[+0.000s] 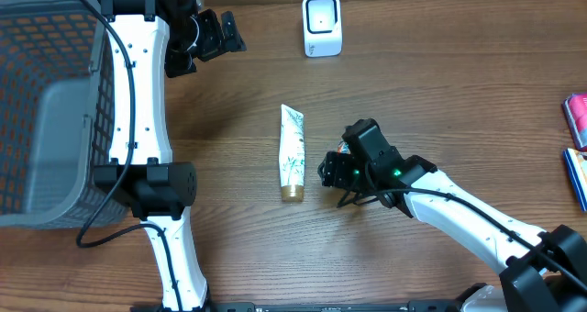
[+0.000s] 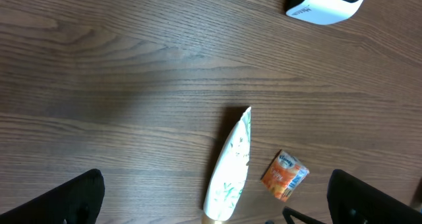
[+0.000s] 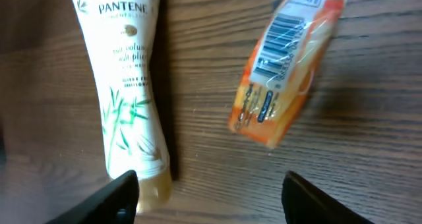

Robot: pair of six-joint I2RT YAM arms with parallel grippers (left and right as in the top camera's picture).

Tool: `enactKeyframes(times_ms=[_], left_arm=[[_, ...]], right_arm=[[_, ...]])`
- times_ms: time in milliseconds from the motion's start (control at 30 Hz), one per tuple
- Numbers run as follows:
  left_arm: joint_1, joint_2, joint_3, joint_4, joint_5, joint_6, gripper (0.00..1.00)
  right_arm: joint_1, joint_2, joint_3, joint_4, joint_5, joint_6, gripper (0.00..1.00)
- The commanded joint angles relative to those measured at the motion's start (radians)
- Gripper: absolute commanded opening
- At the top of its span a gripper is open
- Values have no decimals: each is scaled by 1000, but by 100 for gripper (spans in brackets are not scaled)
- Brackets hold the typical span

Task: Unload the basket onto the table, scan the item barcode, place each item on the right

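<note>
Right hand [image 3: 211, 188], jaws spread and holding nothing, hangs just short of the orange packet [image 3: 283, 72], whose long axis I see slanting away from it.

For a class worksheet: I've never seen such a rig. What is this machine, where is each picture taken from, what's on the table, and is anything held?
Two white robot arms stand at a wooden table, each ending in a two-finger gripper. One picture looks down from above. The other two come from cameras on the wrists, with dark fingers in the bottom corners. On the table lie a white Pantene tube, a small orange packet with its barcode showing, a white scanner and, at the left, a grey basket. The left gripper and the right gripper are both open, and nothing is held.
</note>
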Motion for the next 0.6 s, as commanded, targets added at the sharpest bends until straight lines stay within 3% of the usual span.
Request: enactKeyframes(times_ms=[0,100,200,300,567], left_arm=[[3,-10,7,-2,-3,-6,99],[2,-10,7,-2,-3,-6,100],[2,-10,7,-2,-3,-6,100],[2,-10,7,-2,-3,-6,100],[2,-10,8,-2,-3,-6,100]], right_arm=[[-6,5,1,34,90,155,67],[-6,8,0,45,138,235,67],[23,38,0,90,194,306,58],[58,85,0,78,304,349,63],[64,175,0,100,305,349,65]])
